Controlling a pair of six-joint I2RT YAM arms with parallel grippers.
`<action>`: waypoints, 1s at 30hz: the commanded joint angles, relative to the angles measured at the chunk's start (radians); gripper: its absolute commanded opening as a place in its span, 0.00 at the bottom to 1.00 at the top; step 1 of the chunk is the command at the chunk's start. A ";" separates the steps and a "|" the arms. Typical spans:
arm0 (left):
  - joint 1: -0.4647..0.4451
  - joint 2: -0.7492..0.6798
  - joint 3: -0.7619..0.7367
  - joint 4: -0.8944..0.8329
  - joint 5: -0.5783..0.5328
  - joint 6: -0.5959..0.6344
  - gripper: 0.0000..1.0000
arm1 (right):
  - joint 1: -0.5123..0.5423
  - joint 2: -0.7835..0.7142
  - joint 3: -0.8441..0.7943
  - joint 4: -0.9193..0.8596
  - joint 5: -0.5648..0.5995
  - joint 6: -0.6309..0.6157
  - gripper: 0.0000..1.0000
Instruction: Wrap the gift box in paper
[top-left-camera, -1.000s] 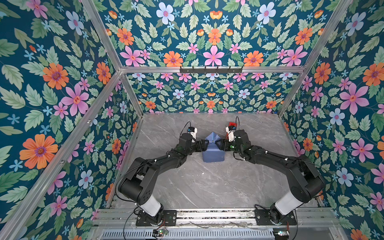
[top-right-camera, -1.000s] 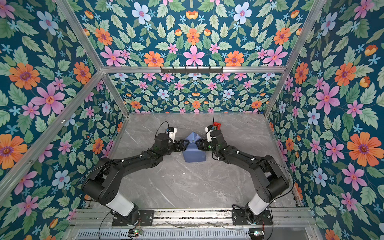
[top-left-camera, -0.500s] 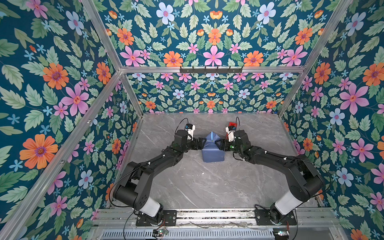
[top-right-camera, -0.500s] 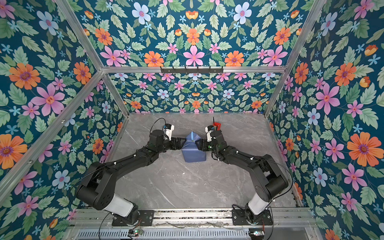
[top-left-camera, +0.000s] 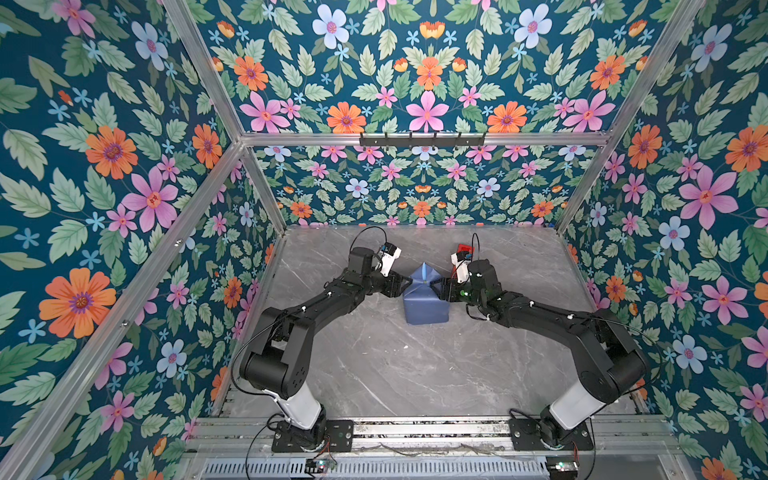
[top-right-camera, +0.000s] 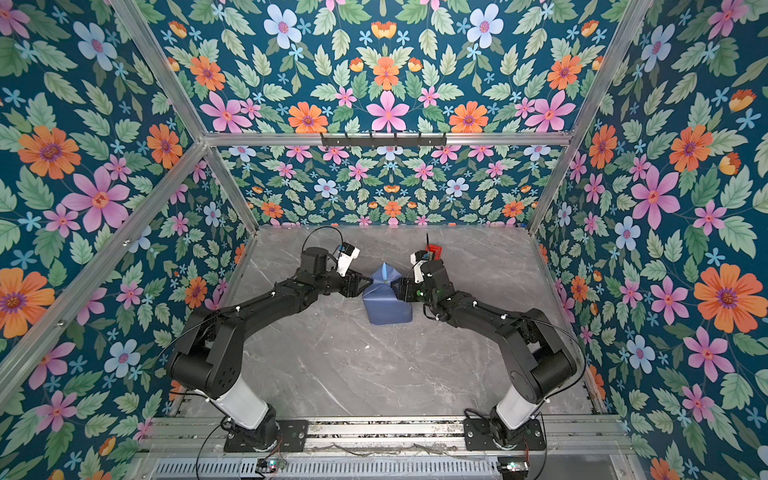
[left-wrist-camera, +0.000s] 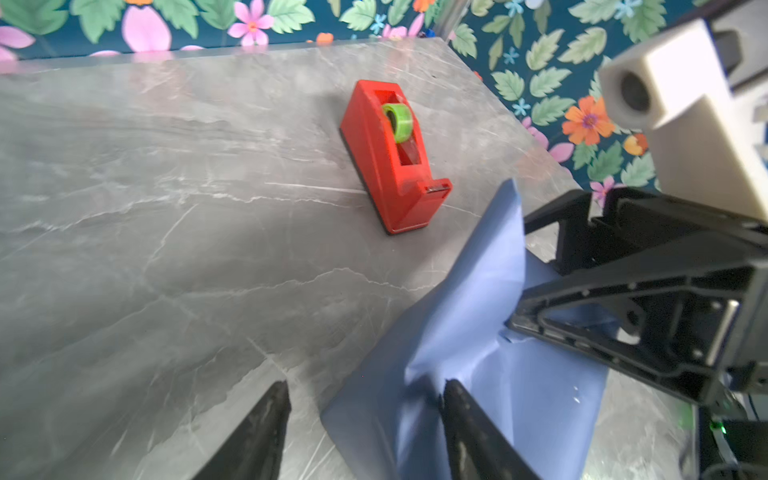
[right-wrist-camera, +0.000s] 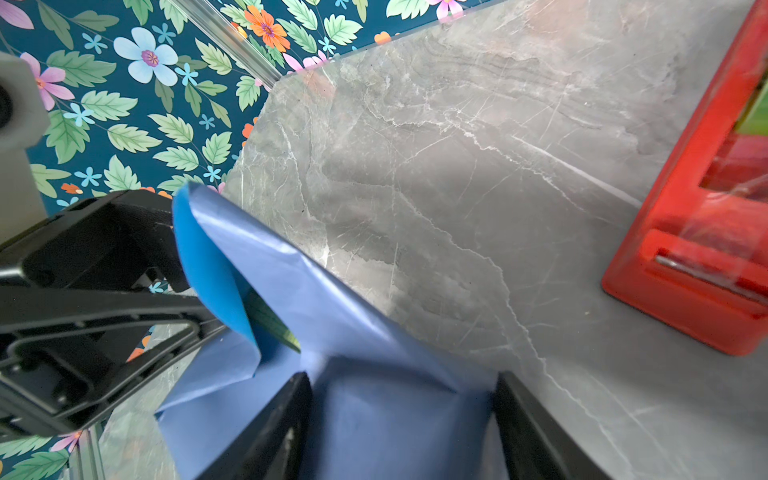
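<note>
Bench (top-left-camera: 395, 374) near half bare, room to swing. At mid-bench paper (top-left-camera: 426, 305) covers gift box (right-wrist-camera: 274, 328), only a green sliver shows; far flap peaks up, unfolded. Left fingers (left-wrist-camera: 461, 411) apart, one pressing paper; right fingers (right-wrist-camera: 282, 419) apart, around wrapped box, holding it steady. Tape dispenser (left-wrist-camera: 395, 158) waits nr far edge, ready for sealing.

Paper (top-left-camera: 426, 305) over gift box (right-wrist-camera: 272, 322), on table (top-left-camera: 395, 365) between my left gripper (top-left-camera: 405, 284) and right gripper (top-left-camera: 434, 286); tape dispenser (top-left-camera: 464, 250) behind.
</note>
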 joint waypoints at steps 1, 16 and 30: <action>0.002 0.036 0.043 -0.050 0.084 0.086 0.54 | 0.001 0.001 0.001 -0.084 -0.003 -0.014 0.70; 0.001 0.138 0.160 -0.064 0.269 0.179 0.30 | 0.000 0.010 0.013 -0.091 -0.007 -0.015 0.69; 0.002 0.153 0.179 -0.069 0.318 0.230 0.13 | 0.000 0.010 0.039 -0.110 -0.014 -0.020 0.69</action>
